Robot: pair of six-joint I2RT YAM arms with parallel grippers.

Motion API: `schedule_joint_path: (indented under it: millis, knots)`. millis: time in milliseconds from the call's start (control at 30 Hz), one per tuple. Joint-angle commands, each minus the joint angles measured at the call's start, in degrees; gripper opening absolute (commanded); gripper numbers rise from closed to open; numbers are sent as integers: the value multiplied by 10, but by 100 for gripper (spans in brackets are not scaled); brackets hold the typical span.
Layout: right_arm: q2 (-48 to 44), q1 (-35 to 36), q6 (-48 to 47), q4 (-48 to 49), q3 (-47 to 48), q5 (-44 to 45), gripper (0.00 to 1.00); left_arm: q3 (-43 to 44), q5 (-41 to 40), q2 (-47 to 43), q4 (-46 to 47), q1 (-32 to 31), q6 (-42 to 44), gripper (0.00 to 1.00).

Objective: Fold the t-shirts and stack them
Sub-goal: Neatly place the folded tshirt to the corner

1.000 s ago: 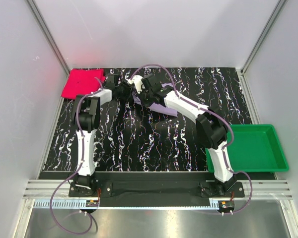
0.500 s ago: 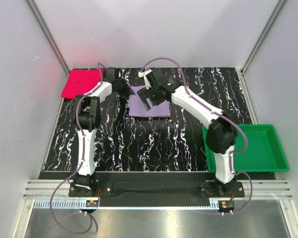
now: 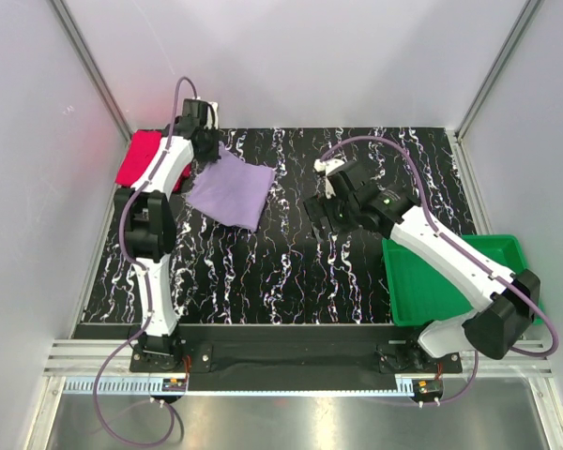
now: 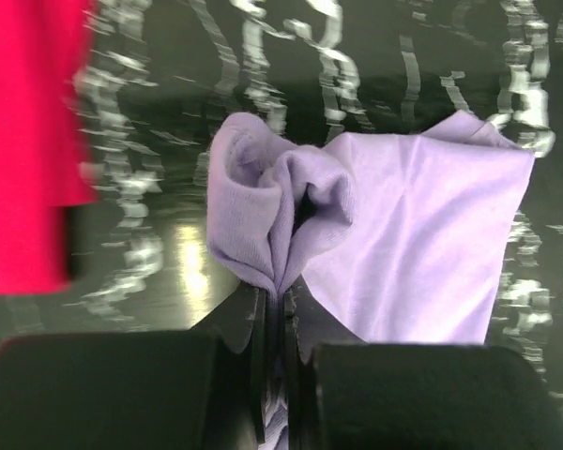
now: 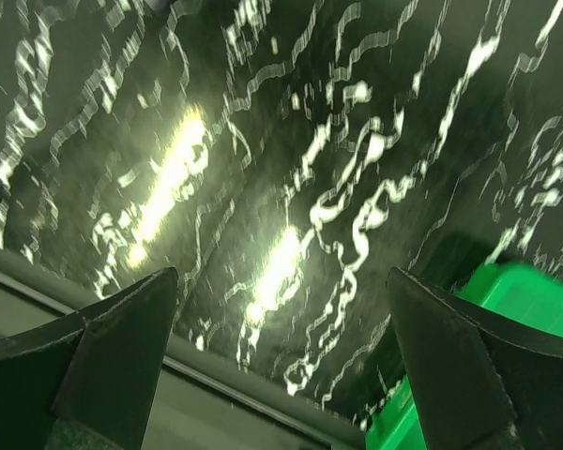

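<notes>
A folded lavender t-shirt (image 3: 233,190) hangs tilted over the back left of the black marbled table (image 3: 291,272); my left gripper (image 3: 209,150) is shut on its bunched upper corner (image 4: 272,225). The cloth fans out to the right of the jaws in the left wrist view. A pink-red folded t-shirt (image 3: 137,159) lies in the back left corner, partly hidden by the left arm, and shows at the left edge (image 4: 23,141) of the left wrist view. My right gripper (image 3: 321,208) is open over the table's middle, holding nothing; its fingers (image 5: 122,347) frame bare table.
A green plastic tray (image 3: 488,281) stands on the table's front right corner, partly under the right arm; a corner of the green tray (image 5: 507,291) shows in the right wrist view. White walls close in the back and both sides.
The right gripper opened, let go of the lavender shirt and drew back toward the middle right. The left gripper closed on the shirt's corner and carried it left toward the pink-red shirt.
</notes>
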Motion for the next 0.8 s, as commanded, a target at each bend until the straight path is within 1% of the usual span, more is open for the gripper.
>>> schedule_joint_path:
  millis: [0, 67, 200, 233, 300, 367, 467, 633, 767]
  knots:
    - [-34, -2, 21, 18, -35, -17, 100, 5, -108, -51, 19, 4, 103, 0]
    - [-43, -2, 17, 22, -55, -17, 100, 4, -125, -58, 50, 8, 121, 0]
    - [-41, -2, 1, 16, -61, -11, 100, 44, -135, -38, 65, 13, 139, 0]
    - [-40, -2, -4, 15, -59, -10, 100, 75, -139, -29, 57, 13, 139, 0]
    - [-30, -2, -6, 6, -49, -11, 100, 96, -165, -10, 53, 13, 136, 0]
    - [-26, -2, -10, 1, -38, -14, 100, 111, -186, -6, 55, 12, 138, 0]
    - [-13, -2, -16, -1, -25, -21, 100, 108, -216, -14, 78, 13, 147, 0]
    - [-3, -4, -31, -2, -16, -18, 100, 138, -207, 7, 67, 23, 163, 0]
    - [8, -10, -36, -2, -13, -20, 100, 135, -210, 10, 76, 23, 190, 0]
